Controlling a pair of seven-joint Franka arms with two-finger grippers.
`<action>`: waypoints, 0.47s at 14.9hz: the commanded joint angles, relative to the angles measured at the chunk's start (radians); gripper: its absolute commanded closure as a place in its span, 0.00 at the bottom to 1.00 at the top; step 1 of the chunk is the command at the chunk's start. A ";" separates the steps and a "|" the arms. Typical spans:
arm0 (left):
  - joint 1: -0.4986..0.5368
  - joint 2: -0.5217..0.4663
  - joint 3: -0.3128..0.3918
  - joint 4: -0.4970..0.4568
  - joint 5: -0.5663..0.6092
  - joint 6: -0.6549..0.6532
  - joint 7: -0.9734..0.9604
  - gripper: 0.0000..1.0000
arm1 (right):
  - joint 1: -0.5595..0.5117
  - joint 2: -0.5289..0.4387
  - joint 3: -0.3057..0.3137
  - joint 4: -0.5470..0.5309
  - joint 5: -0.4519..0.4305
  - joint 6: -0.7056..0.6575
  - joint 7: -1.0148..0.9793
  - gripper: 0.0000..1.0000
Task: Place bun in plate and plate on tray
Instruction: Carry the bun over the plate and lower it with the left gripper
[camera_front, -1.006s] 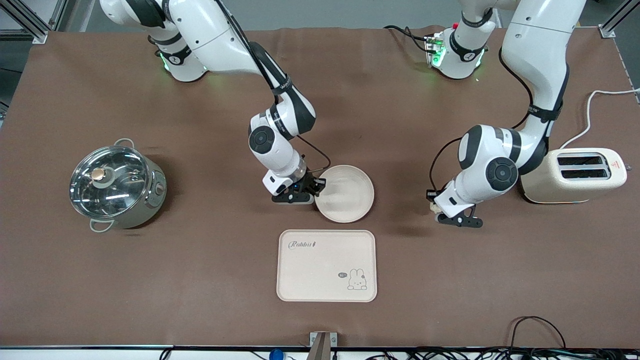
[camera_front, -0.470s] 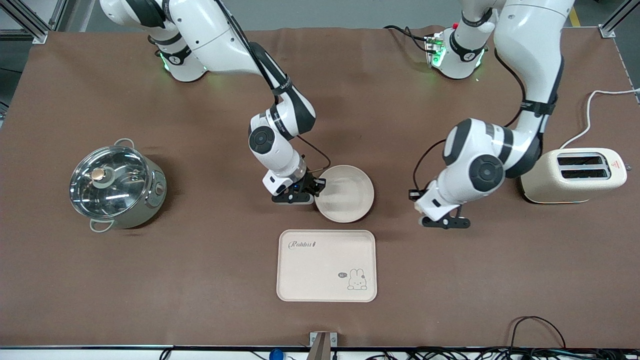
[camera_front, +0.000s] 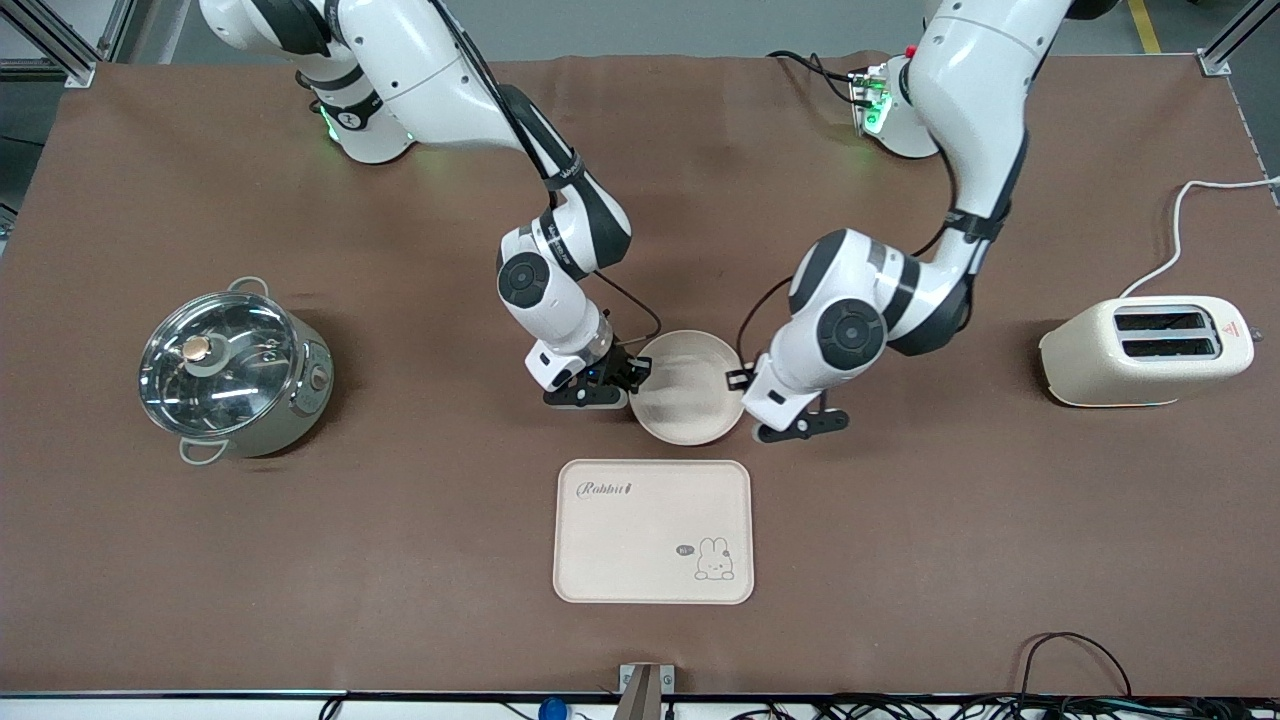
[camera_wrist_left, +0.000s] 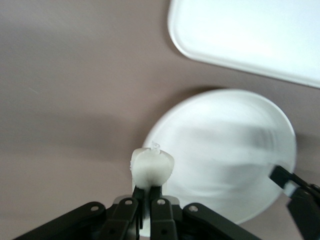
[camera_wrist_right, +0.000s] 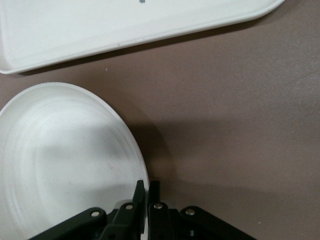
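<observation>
1. Left gripper (camera_wrist_left: 148, 192), pinched on the bun (camera_wrist_left: 152, 167), has swung from near the toaster (camera_front: 1145, 350) to over the plate (camera_front: 690, 400) rim.
2. Right gripper (camera_wrist_right: 147, 192) unmoved, clamped on the plate's rim.
3. Likely next: drop bun, then move plate onto the tray (camera_front: 652, 531), still empty.

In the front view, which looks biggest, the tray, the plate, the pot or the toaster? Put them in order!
1. Tray, clearly the biggest.
2. Pot and toaster look about alike, so I won't rank them.
3. Plate, smallest, though both claws cover bits of its rim.
</observation>
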 joint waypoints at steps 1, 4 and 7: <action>-0.036 0.059 0.003 0.043 -0.054 0.056 -0.069 0.88 | 0.005 0.015 -0.008 0.007 0.012 0.003 0.011 1.00; -0.056 0.067 0.003 0.042 -0.046 0.107 -0.091 0.00 | 0.005 0.015 -0.008 0.007 0.012 0.003 0.011 1.00; -0.032 0.023 0.014 0.084 -0.010 0.086 -0.072 0.00 | 0.005 0.016 -0.008 0.007 0.012 0.003 0.011 1.00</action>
